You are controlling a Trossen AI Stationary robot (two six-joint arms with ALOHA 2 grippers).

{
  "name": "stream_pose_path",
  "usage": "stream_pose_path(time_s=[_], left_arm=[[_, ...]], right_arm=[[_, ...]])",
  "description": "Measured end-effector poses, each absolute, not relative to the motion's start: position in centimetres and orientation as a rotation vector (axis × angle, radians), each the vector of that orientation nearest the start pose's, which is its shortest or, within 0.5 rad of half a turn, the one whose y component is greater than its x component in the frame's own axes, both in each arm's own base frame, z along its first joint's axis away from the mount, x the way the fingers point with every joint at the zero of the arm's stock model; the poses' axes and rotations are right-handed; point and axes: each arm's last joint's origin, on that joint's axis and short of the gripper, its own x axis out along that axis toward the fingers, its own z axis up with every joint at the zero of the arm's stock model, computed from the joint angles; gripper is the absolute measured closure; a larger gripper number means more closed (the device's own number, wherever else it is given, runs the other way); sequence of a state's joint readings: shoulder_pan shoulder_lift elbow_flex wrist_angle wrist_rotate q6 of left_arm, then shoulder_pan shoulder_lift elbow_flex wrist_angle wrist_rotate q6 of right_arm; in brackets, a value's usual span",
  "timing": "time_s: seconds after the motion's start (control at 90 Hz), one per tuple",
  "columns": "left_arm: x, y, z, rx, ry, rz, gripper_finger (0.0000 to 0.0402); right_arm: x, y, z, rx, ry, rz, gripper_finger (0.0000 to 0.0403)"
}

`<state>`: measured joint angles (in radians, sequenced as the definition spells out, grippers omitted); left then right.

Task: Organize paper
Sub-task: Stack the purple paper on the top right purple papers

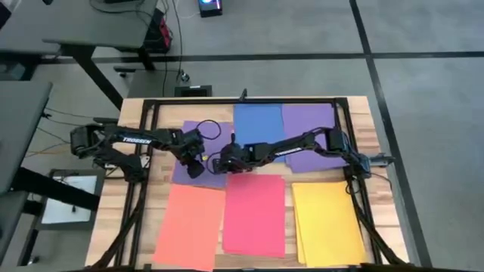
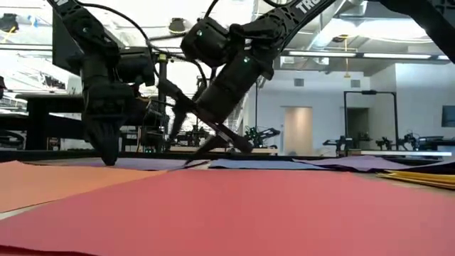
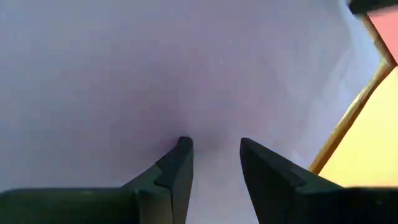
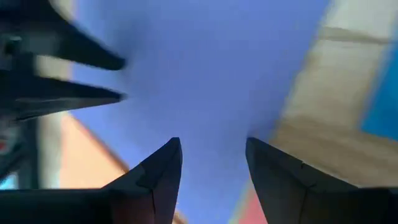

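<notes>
Both grippers down on the far-left purple sheet (image 1: 198, 155).
Left gripper (image 1: 194, 168) tips pressed on purple, fingers narrowly parted, holding nothing; right gripper (image 1: 215, 162) just beside, slightly open. Blue sheet (image 1: 257, 121), second purple sheet (image 1: 310, 125) far; salmon sheet (image 1: 189, 223), red sheet (image 1: 255, 215), yellow sheet (image 1: 327, 223) near.

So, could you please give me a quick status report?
Left hand open, down on left purple sheet. Right hand open, beside it. Nothing held. No obstruction.
</notes>
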<state>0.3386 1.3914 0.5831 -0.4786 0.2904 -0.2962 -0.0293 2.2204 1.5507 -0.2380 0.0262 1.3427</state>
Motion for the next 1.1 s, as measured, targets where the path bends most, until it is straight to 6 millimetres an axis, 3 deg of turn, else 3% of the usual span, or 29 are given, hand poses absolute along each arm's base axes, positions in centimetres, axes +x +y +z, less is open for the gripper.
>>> stream_pose_path(time_s=[0.456,0.856,1.1], left_arm=[[20.7,5.7,13.6,-0.630,1.208,0.193,0.0283],[20.7,5.6,13.6,-0.611,1.212,0.175,0.0283],[20.7,5.6,13.6,-0.599,1.213,0.165,0.0283]], right_arm=[[47.5,-1.1,12.6,1.237,0.690,-0.610,0.0242],[49.0,-1.2,14.3,1.230,0.493,-0.432,0.0242],[49.3,-0.4,14.6,1.240,0.491,-0.366,0.0242]])
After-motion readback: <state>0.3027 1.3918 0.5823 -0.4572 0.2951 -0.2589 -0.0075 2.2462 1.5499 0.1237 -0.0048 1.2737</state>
